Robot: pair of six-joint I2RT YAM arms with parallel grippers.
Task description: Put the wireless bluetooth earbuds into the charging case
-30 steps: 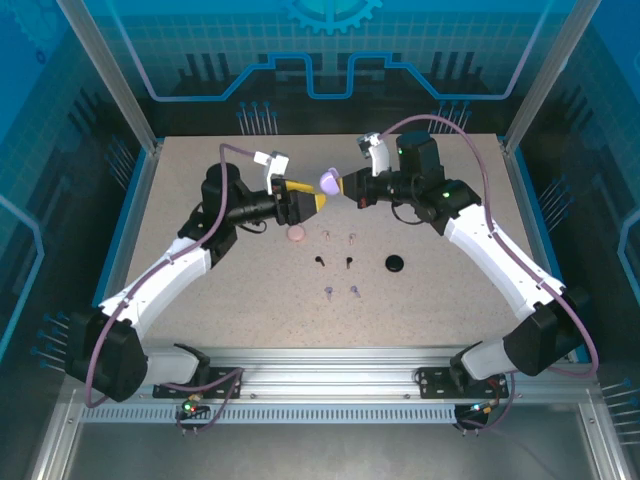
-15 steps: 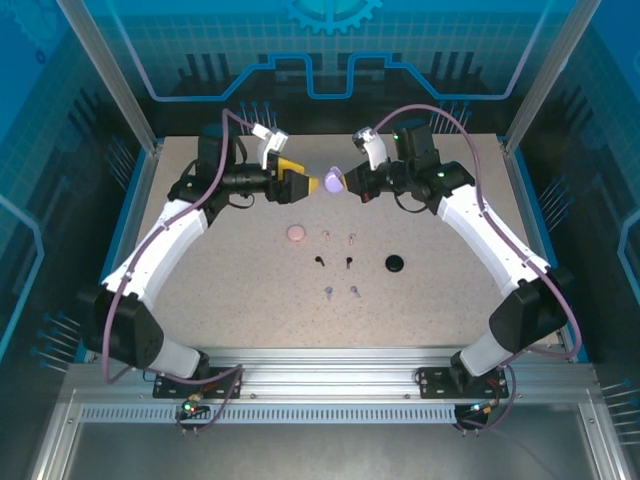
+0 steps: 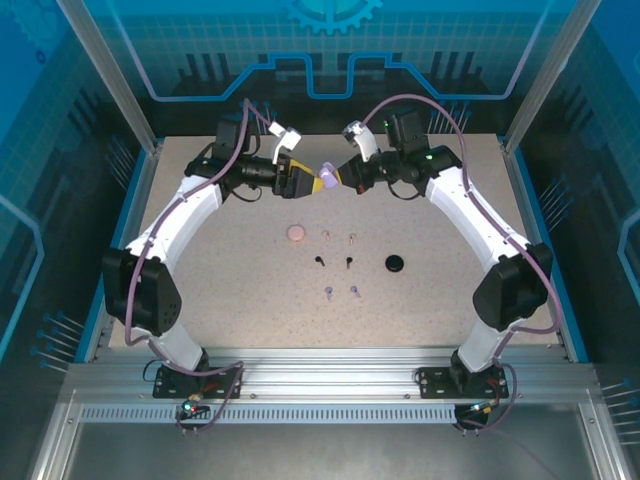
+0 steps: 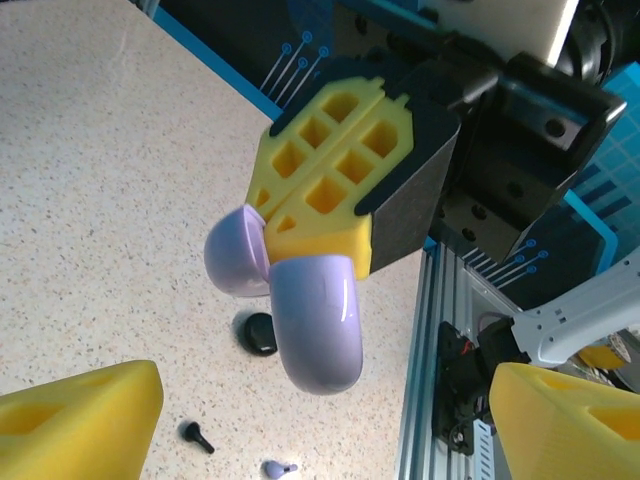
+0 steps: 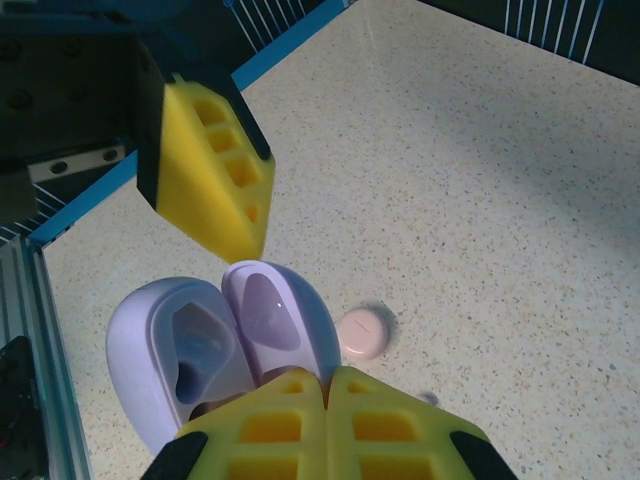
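1. Since a second ago both my arms have reached farther back over the desk (image 3: pixel 240 300). My left hand (image 3: pixel 306 184) has closed in on the lavender case (image 3: pixel 326 180).
2. My right hand (image 3: pixel 340 177) is clenched on that open case. My left hand is released, a finger on either side of the case; I cannot tell whether it touches.
3. Hard to make out: from above, the wireless bluetooth earbuds (image 3: pixel 348 263) are mere specks. My right fingers (image 5: pixel 330 420) cover the case's near edge.
4. Count: six earbuds in three pairs, and three cases: the lavender case, the pink case (image 3: pixel 296 234) and the black case (image 3: pixel 396 263).
5. The earbuds lie loose on the desk below both hands, toward my bases, as pale, black and lavender pairs, tiny and stemmed.
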